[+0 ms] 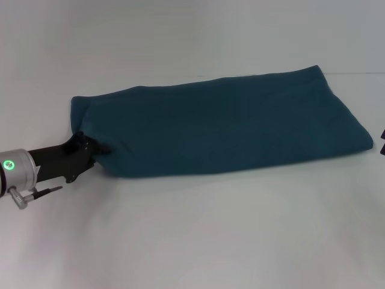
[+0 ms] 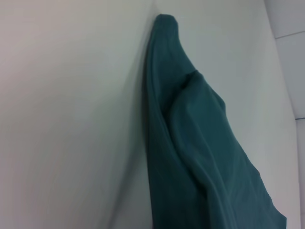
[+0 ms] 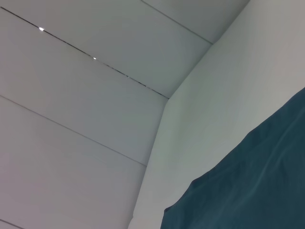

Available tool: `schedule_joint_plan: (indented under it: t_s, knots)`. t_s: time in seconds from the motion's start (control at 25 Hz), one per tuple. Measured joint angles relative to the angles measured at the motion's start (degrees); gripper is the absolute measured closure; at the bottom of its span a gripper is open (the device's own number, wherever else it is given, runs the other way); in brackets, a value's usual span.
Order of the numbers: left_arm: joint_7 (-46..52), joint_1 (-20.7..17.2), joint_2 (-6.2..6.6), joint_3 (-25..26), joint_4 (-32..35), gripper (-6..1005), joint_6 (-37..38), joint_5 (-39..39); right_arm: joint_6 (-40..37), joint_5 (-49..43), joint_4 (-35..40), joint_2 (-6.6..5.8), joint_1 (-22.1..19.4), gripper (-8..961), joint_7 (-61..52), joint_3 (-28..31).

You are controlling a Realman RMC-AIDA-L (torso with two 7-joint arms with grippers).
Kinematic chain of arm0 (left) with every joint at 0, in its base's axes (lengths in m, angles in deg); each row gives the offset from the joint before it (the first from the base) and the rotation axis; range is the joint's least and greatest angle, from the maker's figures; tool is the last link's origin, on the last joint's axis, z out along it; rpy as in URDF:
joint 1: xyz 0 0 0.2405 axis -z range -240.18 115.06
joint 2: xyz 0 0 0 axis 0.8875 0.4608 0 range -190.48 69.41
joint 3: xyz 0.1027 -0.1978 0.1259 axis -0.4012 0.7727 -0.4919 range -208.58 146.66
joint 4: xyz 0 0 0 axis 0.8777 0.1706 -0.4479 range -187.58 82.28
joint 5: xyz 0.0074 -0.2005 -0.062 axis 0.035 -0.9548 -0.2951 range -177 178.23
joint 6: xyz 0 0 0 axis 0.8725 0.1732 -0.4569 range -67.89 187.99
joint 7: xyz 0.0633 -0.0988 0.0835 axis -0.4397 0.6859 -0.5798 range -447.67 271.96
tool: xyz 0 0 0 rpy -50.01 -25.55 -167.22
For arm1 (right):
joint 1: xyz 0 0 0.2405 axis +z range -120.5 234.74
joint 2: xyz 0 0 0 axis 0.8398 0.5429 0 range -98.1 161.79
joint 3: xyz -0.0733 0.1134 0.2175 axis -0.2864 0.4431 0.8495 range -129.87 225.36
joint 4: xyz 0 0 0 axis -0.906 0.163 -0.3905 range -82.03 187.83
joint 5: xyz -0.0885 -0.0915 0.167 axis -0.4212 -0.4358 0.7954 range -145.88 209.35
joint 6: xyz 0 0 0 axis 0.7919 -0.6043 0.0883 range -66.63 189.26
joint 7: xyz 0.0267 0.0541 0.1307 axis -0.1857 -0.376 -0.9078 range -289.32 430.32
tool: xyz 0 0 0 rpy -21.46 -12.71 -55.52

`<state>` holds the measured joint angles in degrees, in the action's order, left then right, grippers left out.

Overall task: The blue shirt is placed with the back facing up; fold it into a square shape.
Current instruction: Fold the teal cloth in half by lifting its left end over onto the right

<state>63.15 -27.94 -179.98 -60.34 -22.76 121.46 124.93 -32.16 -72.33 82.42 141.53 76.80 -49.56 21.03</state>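
Left pincer [image 1: 95,149]: lower left of the head view, black, on a silver wrist with a green light; tips at the left end of the blue shirt, touching the cloth; nearly shut.
Left arm: enters from the left edge of the head view, low over the table.
Blue shirt [image 1: 222,123]: folded into a long band, plain side up, running from centre left to upper right of the head view; flat on the table, right end near the frame's right edge.
Shirt in left wrist view [image 2: 200,143]: ridged fold of teal cloth, rising from the bottom edge to a narrow tip near the top centre.
Shirt in right wrist view [image 3: 252,186]: fills the lower right corner.
Right pincer [image 1: 383,141]: only a dark sliver at the right edge of the head view, just beside the shirt's right end; open.
Table [image 1: 198,235]: white, bare surface around the shirt.
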Motion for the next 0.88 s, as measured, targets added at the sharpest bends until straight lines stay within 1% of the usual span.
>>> schedule_joint_plan:
  t_s: [0.04, 0.24, 0.48, 0.64, 0.72, 0.88]
  knots:
    - [-0.9, 0.0, 0.00, 0.1, 0.0, 928, 0.1, -0.1, 0.0, 0.0, 0.0, 0.00, 0.0, 211, 0.0, 0.0]
    - [-5.8, -0.8, 0.07, 0.1, 2.3, 935, 1.4, -0.1, 0.1, 0.0, -0.1, 0.00, -0.1, 214, 0.0, 0.1]
    - [-7.1, -5.3, 0.43, 0.3, 8.5, 943, 1.7, 0.2, 0.3, 0.0, -1.4, -0.03, -0.1, 217, -0.4, 1.2]
    - [-7.8, -7.7, 1.21, 0.8, 11.3, 945, 1.7, 0.3, 0.7, 0.0, -2.3, 0.10, -0.1, 219, -0.5, 1.5]
    - [-9.0, -8.5, 1.60, 2.0, 12.0, 946, 1.5, 0.4, 0.9, 0.0, -2.7, 0.11, -0.1, 220, -0.4, 1.5]
    - [-11.5, -9.0, 1.88, 5.3, 12.3, 948, 0.2, 2.0, 1.9, 0.0, -2.9, 0.11, -0.1, 222, -0.3, 1.1]
